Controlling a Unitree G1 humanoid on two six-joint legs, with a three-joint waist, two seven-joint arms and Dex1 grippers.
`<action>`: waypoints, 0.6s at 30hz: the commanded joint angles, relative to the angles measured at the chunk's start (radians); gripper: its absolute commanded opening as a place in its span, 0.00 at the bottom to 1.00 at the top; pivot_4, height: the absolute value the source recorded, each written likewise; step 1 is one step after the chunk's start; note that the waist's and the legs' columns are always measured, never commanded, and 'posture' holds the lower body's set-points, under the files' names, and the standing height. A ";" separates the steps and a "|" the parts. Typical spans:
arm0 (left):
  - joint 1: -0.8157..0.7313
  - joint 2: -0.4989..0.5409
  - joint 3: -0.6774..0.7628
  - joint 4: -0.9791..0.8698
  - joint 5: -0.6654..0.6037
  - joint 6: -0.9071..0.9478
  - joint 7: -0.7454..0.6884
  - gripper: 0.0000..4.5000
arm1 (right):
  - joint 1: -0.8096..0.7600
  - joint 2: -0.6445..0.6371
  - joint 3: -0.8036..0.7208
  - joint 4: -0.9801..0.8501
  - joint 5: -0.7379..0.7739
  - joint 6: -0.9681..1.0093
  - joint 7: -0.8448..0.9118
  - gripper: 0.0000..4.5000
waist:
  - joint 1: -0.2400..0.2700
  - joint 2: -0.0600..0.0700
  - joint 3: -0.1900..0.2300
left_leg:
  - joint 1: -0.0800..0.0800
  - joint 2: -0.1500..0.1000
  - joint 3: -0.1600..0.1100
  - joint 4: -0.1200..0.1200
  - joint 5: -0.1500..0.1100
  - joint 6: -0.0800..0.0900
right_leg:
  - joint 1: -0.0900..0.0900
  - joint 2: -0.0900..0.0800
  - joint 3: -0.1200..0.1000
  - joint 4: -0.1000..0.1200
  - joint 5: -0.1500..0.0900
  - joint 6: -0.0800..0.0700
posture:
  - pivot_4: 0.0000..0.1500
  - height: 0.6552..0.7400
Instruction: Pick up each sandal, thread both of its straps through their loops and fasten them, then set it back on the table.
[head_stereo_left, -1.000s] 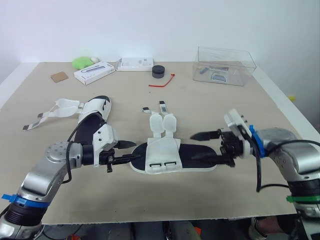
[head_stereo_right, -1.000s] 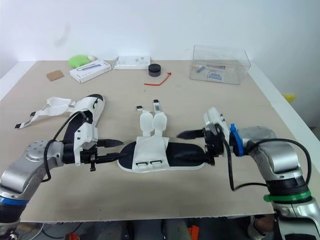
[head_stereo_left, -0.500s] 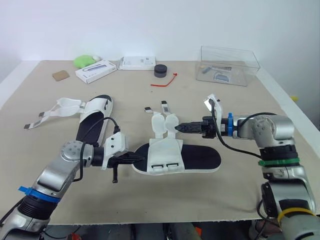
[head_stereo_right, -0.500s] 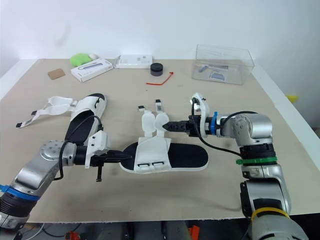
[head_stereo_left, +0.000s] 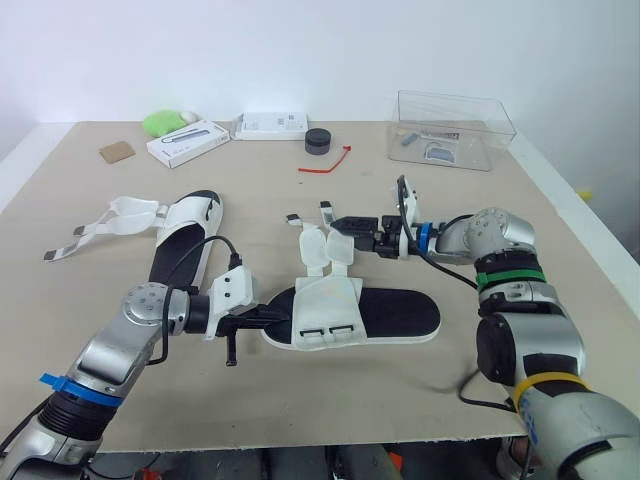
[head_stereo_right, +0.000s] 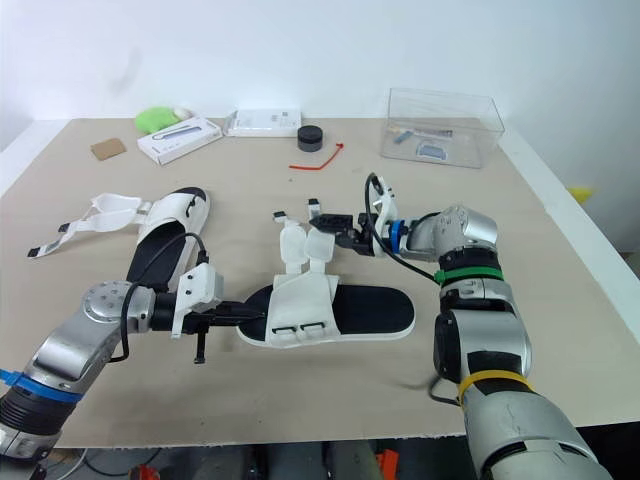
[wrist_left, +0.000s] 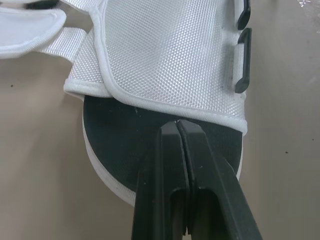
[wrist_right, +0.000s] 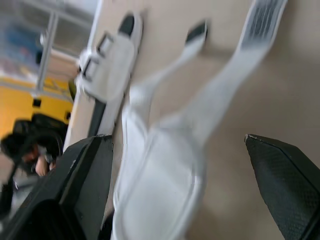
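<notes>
in the head views a white mesh sandal with a black sole (head_stereo_left: 385, 315) lies flat in the centre of the frame on the beige table (head_stereo_left: 400, 395), lengthwise across the picture. its two white padded straps (head_stereo_left: 326, 246) are unfastened and lie spread on the table toward the upper part of the frame. its two black plastic loops (wrist_left: 242, 75) sit empty on the white upper.

the left gripper (head_stereo_left: 284, 316) comes in low from the lower left. in the left wrist view its fingers (wrist_left: 170, 150) are pressed together with nothing visible between them, and their tips touch the black insole right at the hem of the white mesh upper.

the right gripper (head_stereo_left: 340, 229) reaches in from the right of the frame, just beside the padded ends of the straps. its fingers (wrist_right: 80, 190) stand wide apart in the right wrist view, with the straps lying between and beyond them; whether they touch the straps cannot be told.

a second sandal of the same kind (head_stereo_left: 188, 232) lies in the left half of the frame, its own straps (head_stereo_left: 105, 222) loose and trailing toward the left edge.

along the upper part of the frame are a clear plastic box (head_stereo_left: 455, 130) at the upper right, a small black round puck (head_stereo_left: 318, 141), a red tie (head_stereo_left: 325, 162), two flat white boxes (head_stereo_left: 187, 143), a green lump (head_stereo_left: 163, 124) and a brown cardboard square (head_stereo_left: 117, 152).
</notes>
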 joint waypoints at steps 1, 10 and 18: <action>0.013 0.014 0.018 -0.031 0.007 -0.012 0.006 0.01 | -0.065 0.011 -0.054 0.103 -0.025 -0.091 -0.026 1.00 | 0.000 0.000 0.000 | 0.000 0.000 0.000 0.000 0.000 0.000 | 0.000 0.000 0.000 0.000 0.000 0.000 | 1.00 1.00; 0.026 0.012 0.021 -0.052 0.000 0.002 0.024 0.01 | -0.130 0.056 -0.030 0.215 -0.103 -0.122 0.055 1.00 | -0.001 0.000 0.000 | 0.000 0.000 0.000 -0.001 0.000 0.000 | 0.000 0.000 0.000 0.000 0.000 0.000 | 1.00 1.00; 0.047 0.011 0.016 -0.064 0.006 0.001 0.039 0.01 | -0.176 0.078 -0.075 0.269 -0.123 -0.167 0.039 1.00 | -0.001 0.000 0.000 | 0.000 0.000 0.000 -0.001 0.000 0.000 | 0.000 0.000 0.000 -0.001 0.000 0.000 | 1.00 1.00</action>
